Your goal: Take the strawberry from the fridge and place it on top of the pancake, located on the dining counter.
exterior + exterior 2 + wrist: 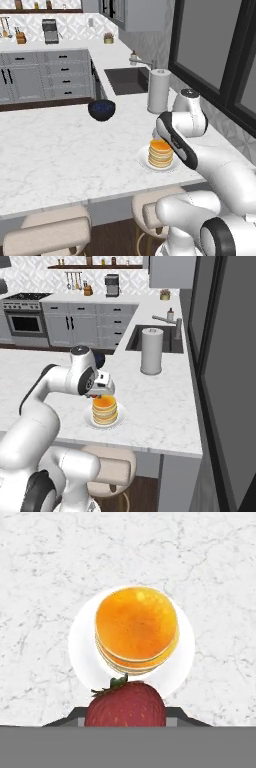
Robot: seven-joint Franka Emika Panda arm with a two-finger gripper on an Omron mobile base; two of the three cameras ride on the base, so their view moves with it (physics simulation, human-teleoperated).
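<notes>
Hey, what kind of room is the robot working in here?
A home kitchen, by the look of it: a marble counter with a sink set in it, an oven against the back wall, and a stack of pancakes on a plate.

Left base view: from behind the arm's left, looking forward and down across the dining counter (60, 150) | Right base view: same counter from behind the right; both share the pancake (160, 153) and sink (155, 338) | Hand view: close, straight down on the pancake's plate (82, 647)
</notes>
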